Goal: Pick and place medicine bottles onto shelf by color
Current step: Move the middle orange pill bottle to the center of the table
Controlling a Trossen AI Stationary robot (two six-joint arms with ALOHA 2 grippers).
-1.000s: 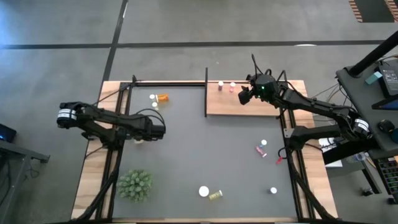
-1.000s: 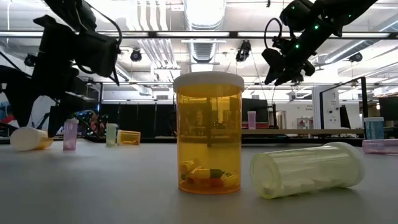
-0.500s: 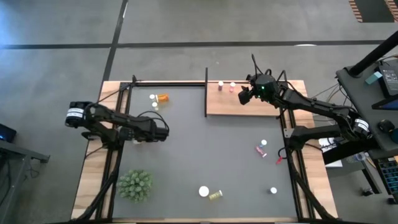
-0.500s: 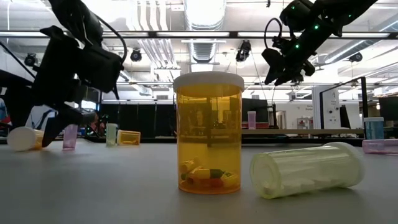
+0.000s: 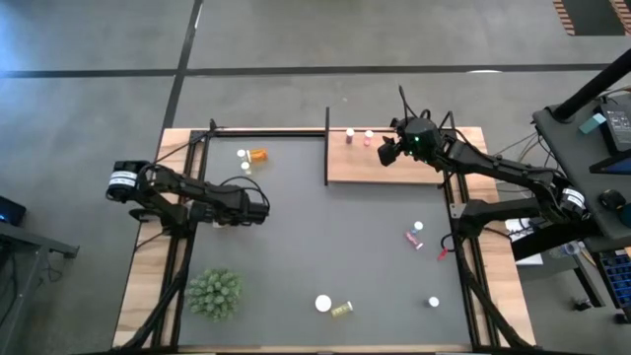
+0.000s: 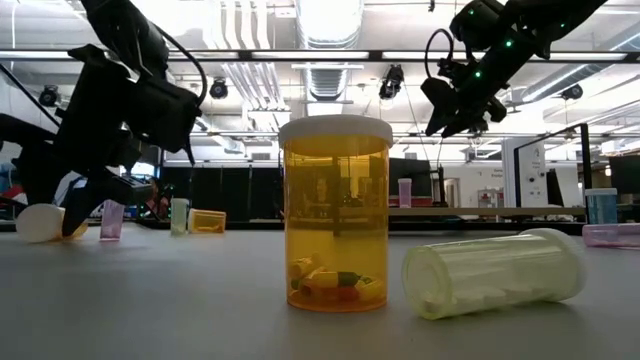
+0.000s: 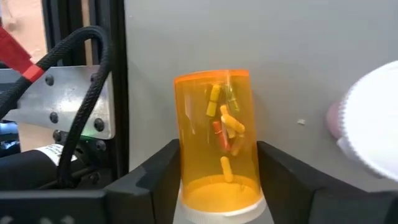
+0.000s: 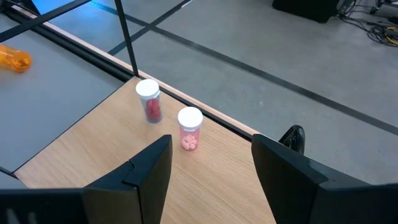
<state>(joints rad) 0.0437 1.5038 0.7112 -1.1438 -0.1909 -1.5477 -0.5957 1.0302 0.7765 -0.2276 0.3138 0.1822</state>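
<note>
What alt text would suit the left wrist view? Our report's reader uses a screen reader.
A clear orange medicine bottle holding loose capsules sits between the left gripper's two dark fingers, lying on the grey mat. A white bottle cap shows beside it.

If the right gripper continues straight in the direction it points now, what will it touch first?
Probably the pink bottle standing on the shelf: it lies almost straight ahead of the open right gripper, with the red bottle slightly aside. Depth is unclear.

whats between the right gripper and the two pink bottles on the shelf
Nothing: in the right wrist view, only bare shelf board lies between the right gripper and the two pink bottles.
</note>
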